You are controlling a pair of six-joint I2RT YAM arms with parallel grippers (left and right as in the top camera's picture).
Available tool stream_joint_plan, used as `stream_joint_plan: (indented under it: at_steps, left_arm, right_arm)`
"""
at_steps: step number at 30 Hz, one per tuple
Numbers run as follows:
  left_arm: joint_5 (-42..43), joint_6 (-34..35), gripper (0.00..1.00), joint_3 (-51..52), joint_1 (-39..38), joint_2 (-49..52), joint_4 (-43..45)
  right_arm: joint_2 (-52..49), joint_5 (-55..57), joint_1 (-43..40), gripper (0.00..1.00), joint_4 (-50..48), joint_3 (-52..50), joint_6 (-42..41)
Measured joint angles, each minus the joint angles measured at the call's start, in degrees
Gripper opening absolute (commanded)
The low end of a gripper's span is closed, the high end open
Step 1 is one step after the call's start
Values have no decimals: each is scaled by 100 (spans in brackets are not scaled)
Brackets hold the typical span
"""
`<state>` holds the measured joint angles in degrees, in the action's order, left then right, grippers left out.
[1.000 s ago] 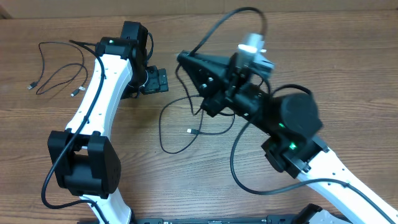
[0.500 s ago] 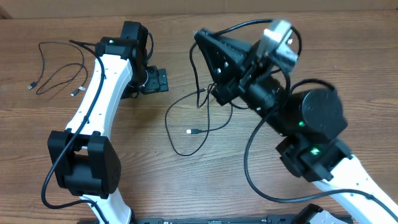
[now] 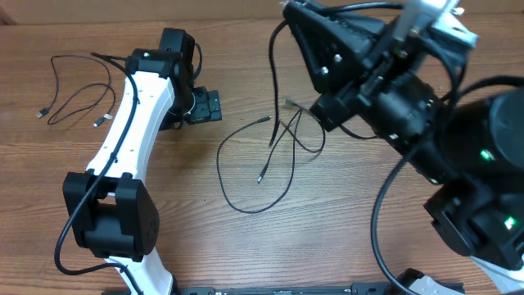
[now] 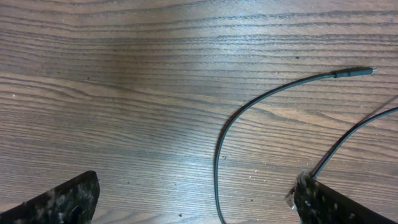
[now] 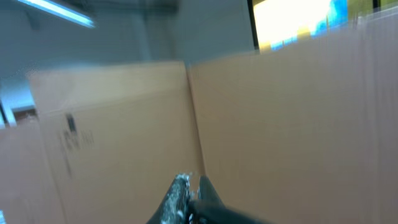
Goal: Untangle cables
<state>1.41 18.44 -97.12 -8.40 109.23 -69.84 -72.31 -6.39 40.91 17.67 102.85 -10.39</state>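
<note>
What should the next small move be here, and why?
Probably lift the right hand slightly higher: it is shut, a cable hangs from it, and its lower part appears crossed with other cables on the table, so more height might draw it free.

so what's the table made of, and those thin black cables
The table looks like wood or a wood-look laminate: brown, with long grain lines and a dull sheen. The cables are thin black cords, apparently plastic or rubber jacketed, matte, lying in loose curves. One plug end looks dark with a small silvery tip.
</note>
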Motion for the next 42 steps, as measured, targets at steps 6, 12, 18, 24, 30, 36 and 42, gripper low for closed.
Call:
stream_joint_plan:
  at_steps: [6,12,18,24,30,36,42]
  left_arm:
    - [0,0,100,0,0,0,-2]
    - [2,0,100,0,0,0,-2]
    - [2,0,99,0,0,0,-2]
    - [0,-2,100,0,0,0,0]
    - [0,0,99,0,0,0,0]
    - [0,-2,99,0,0,0,0]
    - [0,-2,100,0,0,0,-2]
  right_arm:
    - [-544,4,0,4,1027,11,114]
    - [-881,7,-2,4,2415,-13,136]
    - [-918,-20,-295,4,3786,-11,-68]
    - [-1432,-273,-1318,4,4883,-11,-376]
    - [-2269,-1008,-1921,4,5307,-42,-442]
    - [-3156,-1314,-1902,4,5814,-103,-452]
    - [-3633,-1397,-1742,4,5759,-461,-459]
